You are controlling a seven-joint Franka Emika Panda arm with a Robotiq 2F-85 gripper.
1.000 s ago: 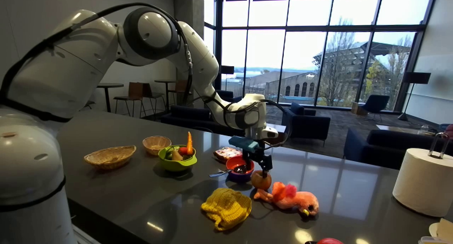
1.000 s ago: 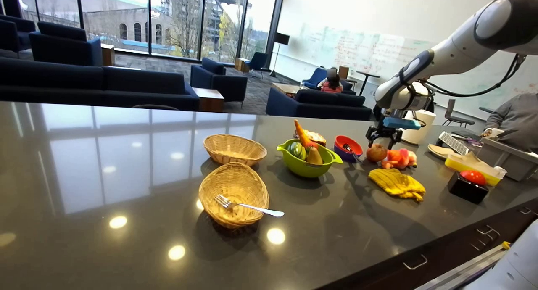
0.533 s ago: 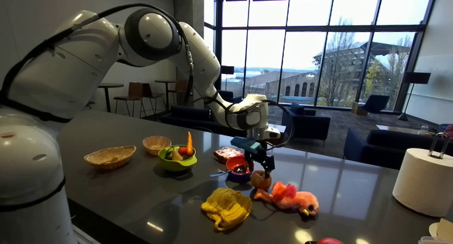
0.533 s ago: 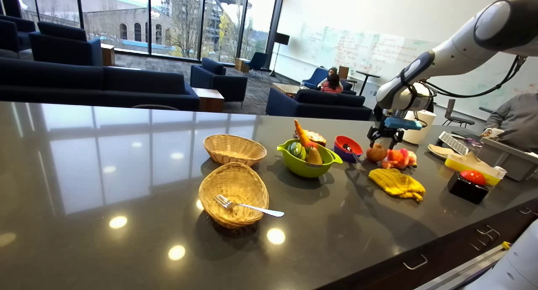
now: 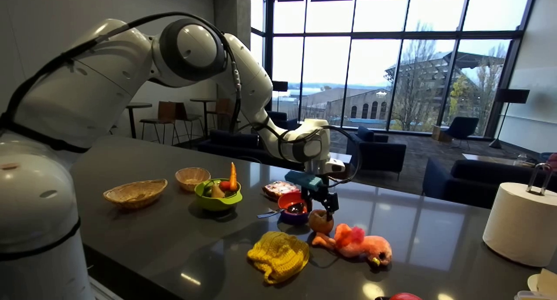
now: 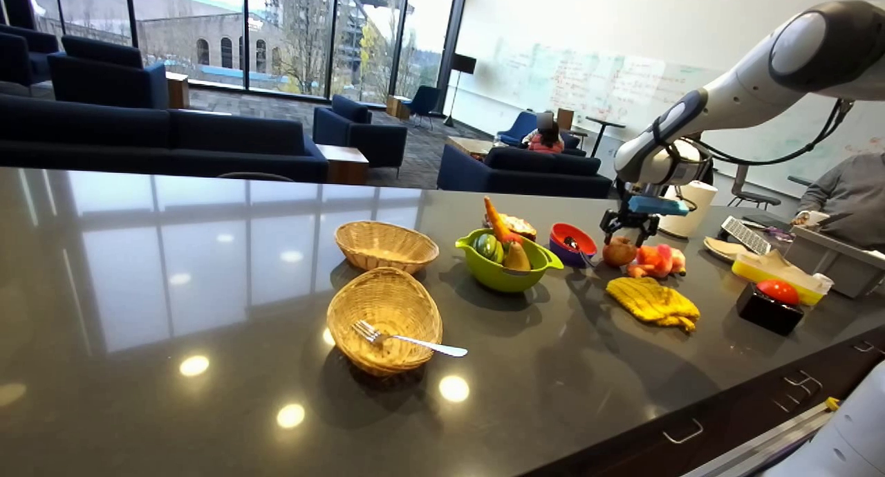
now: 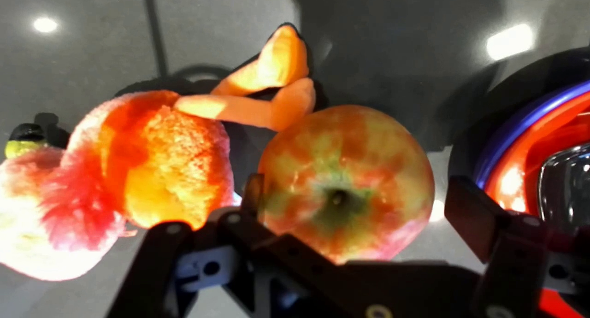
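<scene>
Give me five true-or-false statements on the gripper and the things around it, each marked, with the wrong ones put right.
1. The gripper stands open over the apple. True.
2. The plush bird hangs from the gripper. False: it lies on the counter, next to the apple.
3. The red bowl is nearer the apple than the green bowl is. True.
4. The green bowl is empty. False: it holds produce.
5. The fork lies partly inside a basket. True.

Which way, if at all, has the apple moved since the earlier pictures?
No: in an exterior view, the apple shows no visible shift against the paper towel roll, so there is no direction to name.
</scene>
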